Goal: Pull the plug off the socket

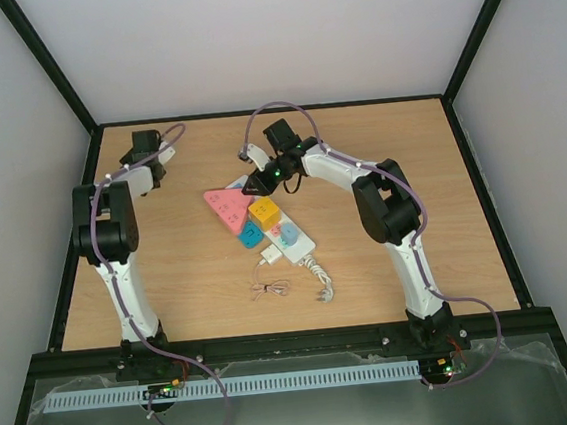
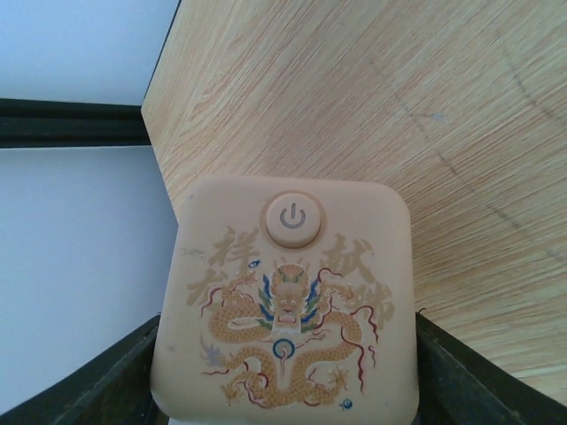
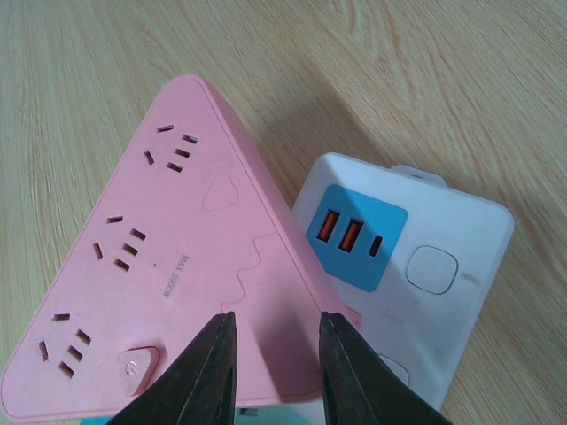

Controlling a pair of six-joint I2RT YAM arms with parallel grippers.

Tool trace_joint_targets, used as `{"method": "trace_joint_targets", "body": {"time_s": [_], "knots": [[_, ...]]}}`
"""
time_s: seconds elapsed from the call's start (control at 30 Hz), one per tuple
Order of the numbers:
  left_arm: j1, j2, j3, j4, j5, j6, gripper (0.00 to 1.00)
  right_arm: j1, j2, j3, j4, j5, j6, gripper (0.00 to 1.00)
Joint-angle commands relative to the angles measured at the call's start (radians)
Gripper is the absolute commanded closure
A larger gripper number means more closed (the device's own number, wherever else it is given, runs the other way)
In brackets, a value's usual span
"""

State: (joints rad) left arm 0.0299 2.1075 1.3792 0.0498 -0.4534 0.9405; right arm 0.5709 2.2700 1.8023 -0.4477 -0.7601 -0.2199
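The right jaws stand parted and empty over the pink triangle [image 3: 159,248], which touches the far end of the socket [image 3: 461,226]. The plug [image 1: 269,258] sits against its near end. The left jaws, far left of the socket, flank a beige dragon box [image 2: 283,310]; whether they clamp it I cannot tell.

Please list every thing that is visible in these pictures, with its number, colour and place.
socket: one, white strip with coloured patches, table centre.
plug: one, white, against the strip's near-left side.
thin cable: one bundle, pinkish-brown, nearer than the plug.
thick cord: one, white, curled at the strip's near end.
pink triangle: one, with outlet holes, at the strip's far end.
orange cube: one, on the strip.
blue block: one, beside the cube.
beige box: one, dragon print, power button, far-left corner.
table: one, light wood.
left gripper: shut on the beige box.
right gripper: open, above the pink triangle.
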Motion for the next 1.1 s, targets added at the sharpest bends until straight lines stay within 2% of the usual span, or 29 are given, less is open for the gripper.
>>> {"method": "trace_joint_targets", "body": {"time_s": [0.0, 0.27, 0.63, 0.87, 1.07], "knots": [[-0.01, 0.011, 0.027, 0.01, -0.005, -0.03, 0.31, -0.003, 0.056, -0.062, -0.155, 0.129, 0.01, 0.73], [-0.012, 0.005, 0.055, -0.064, 0.054, -0.083, 0.17, -0.003, 0.056, -0.065, -0.156, 0.131, 0.007, 0.73], [-0.011, -0.085, 0.109, -0.258, 0.235, -0.209, 0.05, -0.003, 0.053, -0.066, -0.154, 0.128, 0.009, 0.71], [0.03, -0.134, 0.153, -0.389, 0.408, -0.289, 0.05, -0.003, 0.052, -0.066, -0.151, 0.126, 0.01, 0.71], [0.107, -0.081, 0.267, -0.496, 0.538, -0.382, 0.04, -0.003, 0.048, -0.066, -0.153, 0.124, 0.011, 0.71]]}}
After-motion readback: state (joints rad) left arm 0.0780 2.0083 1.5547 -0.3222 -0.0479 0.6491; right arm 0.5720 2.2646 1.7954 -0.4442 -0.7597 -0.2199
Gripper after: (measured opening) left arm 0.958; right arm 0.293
